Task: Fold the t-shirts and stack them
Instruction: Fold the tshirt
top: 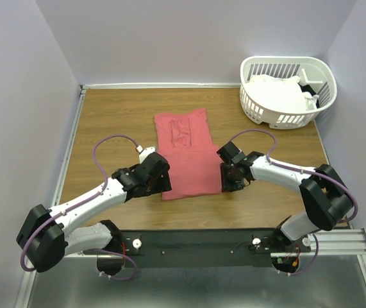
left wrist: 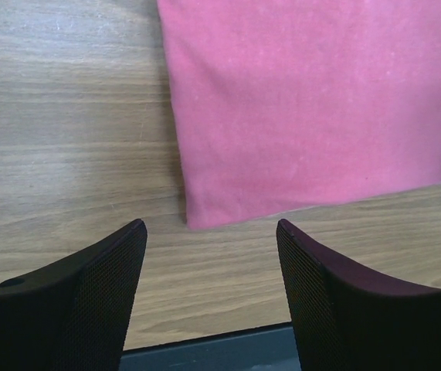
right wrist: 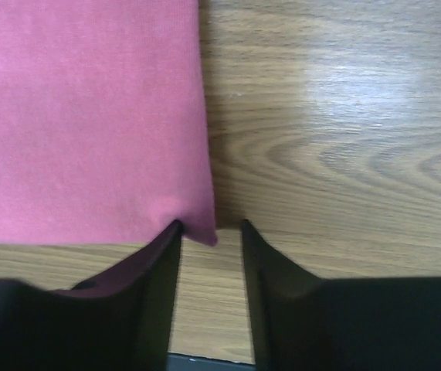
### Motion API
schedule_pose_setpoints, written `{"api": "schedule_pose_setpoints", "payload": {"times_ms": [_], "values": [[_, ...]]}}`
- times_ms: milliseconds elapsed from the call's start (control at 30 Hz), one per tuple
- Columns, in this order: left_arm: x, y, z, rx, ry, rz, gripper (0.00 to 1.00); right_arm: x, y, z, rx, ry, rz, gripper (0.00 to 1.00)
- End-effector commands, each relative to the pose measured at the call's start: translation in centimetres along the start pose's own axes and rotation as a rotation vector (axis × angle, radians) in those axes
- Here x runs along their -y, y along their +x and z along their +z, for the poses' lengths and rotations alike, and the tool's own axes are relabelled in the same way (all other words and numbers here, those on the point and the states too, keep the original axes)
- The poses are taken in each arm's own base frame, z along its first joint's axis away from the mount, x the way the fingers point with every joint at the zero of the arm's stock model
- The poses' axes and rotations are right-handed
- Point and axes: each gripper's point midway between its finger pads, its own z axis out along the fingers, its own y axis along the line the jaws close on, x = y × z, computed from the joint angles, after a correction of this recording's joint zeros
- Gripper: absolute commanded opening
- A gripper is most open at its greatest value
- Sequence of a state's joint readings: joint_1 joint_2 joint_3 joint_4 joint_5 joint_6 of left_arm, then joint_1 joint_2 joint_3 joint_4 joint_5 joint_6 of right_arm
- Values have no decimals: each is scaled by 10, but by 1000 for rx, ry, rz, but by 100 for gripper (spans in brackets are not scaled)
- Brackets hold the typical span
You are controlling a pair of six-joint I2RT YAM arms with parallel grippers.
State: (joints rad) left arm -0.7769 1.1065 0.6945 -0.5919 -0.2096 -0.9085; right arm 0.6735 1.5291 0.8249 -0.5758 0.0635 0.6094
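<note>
The coral-red t-shirt [top: 186,151] lies flat on the table [top: 106,122] as a long strip, with the white t-shirts [top: 275,93] in the basket [top: 259,109] beyond its far right corner. The left hand [left wrist: 210,224] is wide apart and empty just short of the shirt's near left corner. The right hand [right wrist: 211,224] is partly apart with the near right corner between its fingers, one tip touching the cloth. The step appears to be pinching both near corners. Each hand should slip one finger under every layer, and both should close equally deep. They should then lift together, keeping the edge taut as it travels to the shirt's far end.
</note>
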Motion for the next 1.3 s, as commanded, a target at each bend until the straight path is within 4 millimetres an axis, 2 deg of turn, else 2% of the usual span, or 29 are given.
{"api": "schedule_pose_setpoints", "payload": {"times_ms": [0, 33, 100, 233, 500, 767, 1033, 1267], "values": [[-6, 1, 4, 17, -31, -9, 75, 17, 30, 21, -83, 73, 12, 40], [-8, 2, 4, 13, -35, -8, 74, 21, 36, 23, -97, 77, 11, 36], [-9, 4, 5, 9, -40, -9, 72, 24, 44, 23, -110, 77, 11, 16], [-7, 8, 10, -14, -40, 1, 72, 24, 44, 20, -98, 66, 2, 0], [-10, 22, 27, -82, -95, 36, 72, 18, 35, 17, -72, 49, -27, 0], [-10, 36, 38, -142, -137, 60, 54, 12, 33, 19, -52, 20, -56, 1], [-14, 52, 46, -199, -181, 86, 51, 11, 34, 23, -49, 5, -66, 0], [-22, 71, 50, -254, -226, 105, 30, 10, 30, 20, -30, 3, -64, 1]]}}
